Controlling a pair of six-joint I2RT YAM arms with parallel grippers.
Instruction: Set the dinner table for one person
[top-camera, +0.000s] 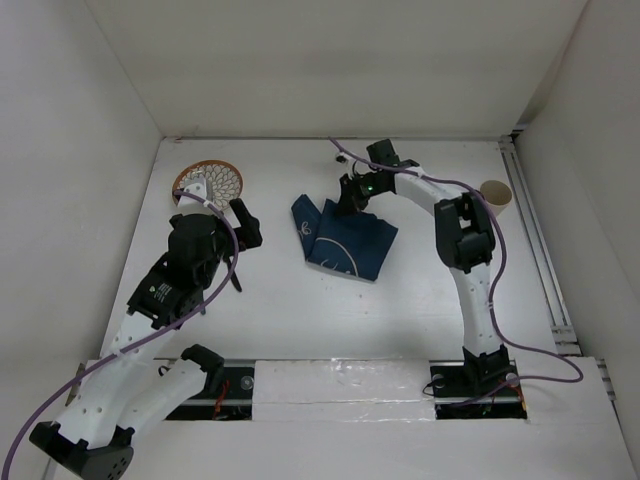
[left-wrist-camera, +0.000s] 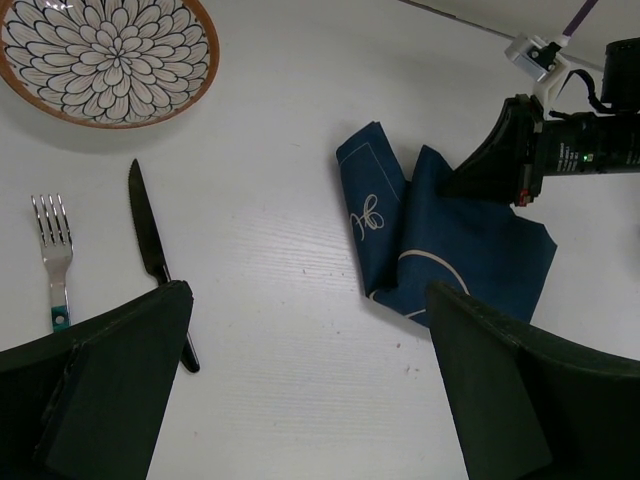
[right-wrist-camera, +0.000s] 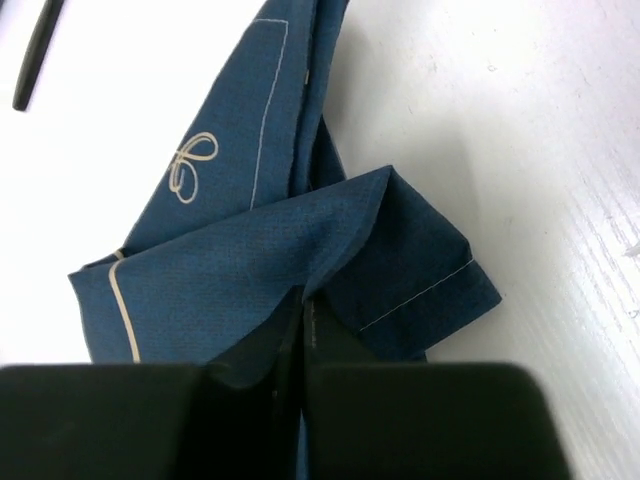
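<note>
A crumpled navy-blue placemat (top-camera: 345, 242) with white line drawings lies at the middle back of the white dinner table (top-camera: 300, 320). My right gripper (top-camera: 352, 200) is down on its far edge. In the right wrist view the jaws are pressed together on a raised fold of the placemat (right-wrist-camera: 250, 240), at the gripper (right-wrist-camera: 303, 312). My left gripper (left-wrist-camera: 310, 330) hangs open above bare table left of the placemat (left-wrist-camera: 440, 240), with nothing between its fingers (left-wrist-camera: 120, 380). A patterned plate (left-wrist-camera: 105, 55), a knife (left-wrist-camera: 150, 240) and a fork (left-wrist-camera: 55, 250) lie to the left.
The flower-patterned plate (top-camera: 208, 183) with an orange rim sits at the back left. A tan cup (top-camera: 497, 195) stands at the back right near the side rail. White walls close in the table on three sides.
</note>
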